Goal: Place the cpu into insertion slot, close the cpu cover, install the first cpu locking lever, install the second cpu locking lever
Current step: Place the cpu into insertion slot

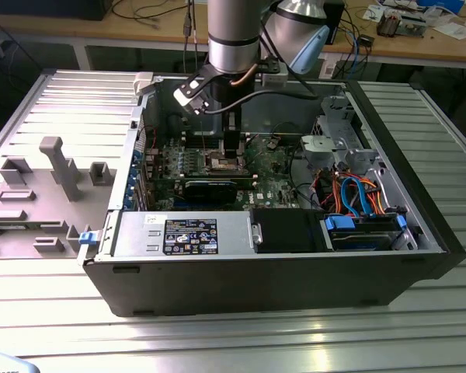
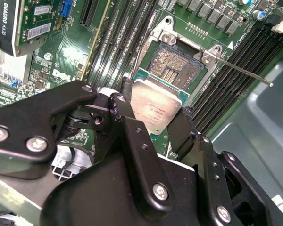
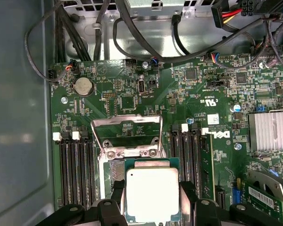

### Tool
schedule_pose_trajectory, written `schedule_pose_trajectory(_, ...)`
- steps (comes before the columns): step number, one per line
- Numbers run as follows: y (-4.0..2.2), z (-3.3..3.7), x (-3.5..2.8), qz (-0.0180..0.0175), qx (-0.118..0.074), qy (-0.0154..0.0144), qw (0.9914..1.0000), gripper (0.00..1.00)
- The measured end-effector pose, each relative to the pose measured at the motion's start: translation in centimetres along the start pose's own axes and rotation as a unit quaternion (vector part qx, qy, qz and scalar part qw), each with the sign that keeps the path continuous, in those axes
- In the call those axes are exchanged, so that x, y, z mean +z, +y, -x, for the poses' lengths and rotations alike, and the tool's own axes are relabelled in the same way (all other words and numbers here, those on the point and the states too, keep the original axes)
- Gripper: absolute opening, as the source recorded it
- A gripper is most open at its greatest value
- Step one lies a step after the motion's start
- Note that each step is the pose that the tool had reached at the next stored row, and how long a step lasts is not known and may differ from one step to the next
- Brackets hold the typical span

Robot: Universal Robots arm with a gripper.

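My gripper [image 2: 154, 104] is shut on the cpu [image 2: 156, 108], a flat square chip with a dull silver top on a green edge. One black finger [image 2: 128, 120] presses each opposite side. In the first wrist view the cpu [image 3: 152, 193] hangs over the near part of the insertion slot [image 3: 111, 170]; I cannot tell if it touches. The insertion slot [image 2: 175, 66] lies uncovered, its dark contact field showing. The cpu cover [image 3: 127, 126] stands tilted up beyond it. A thin metal locking lever [image 2: 247, 73] sticks out sideways. In the exterior view the gripper [image 1: 231, 148] reaches down into the case.
Long black memory slots [image 3: 73, 169] flank the socket on both sides. A silver heatsink [image 3: 271, 132] and black cables [image 3: 132, 42] lie nearby. The case wall [image 3: 19, 117] is close. Drive bays with coloured cables [image 1: 357, 198] sit at the exterior view's right, a grey fixture tray [image 1: 39, 186] at its left.
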State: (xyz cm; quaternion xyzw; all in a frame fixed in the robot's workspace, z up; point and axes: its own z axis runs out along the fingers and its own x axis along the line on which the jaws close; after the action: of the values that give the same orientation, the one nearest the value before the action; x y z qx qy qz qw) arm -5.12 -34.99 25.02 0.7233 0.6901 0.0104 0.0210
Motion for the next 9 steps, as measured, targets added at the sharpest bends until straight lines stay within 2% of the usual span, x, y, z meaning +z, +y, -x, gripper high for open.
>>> schedule_pose_trajectory(9,-0.11,0.0,0.11,0.0,0.0,0.0,1.0,0.55)
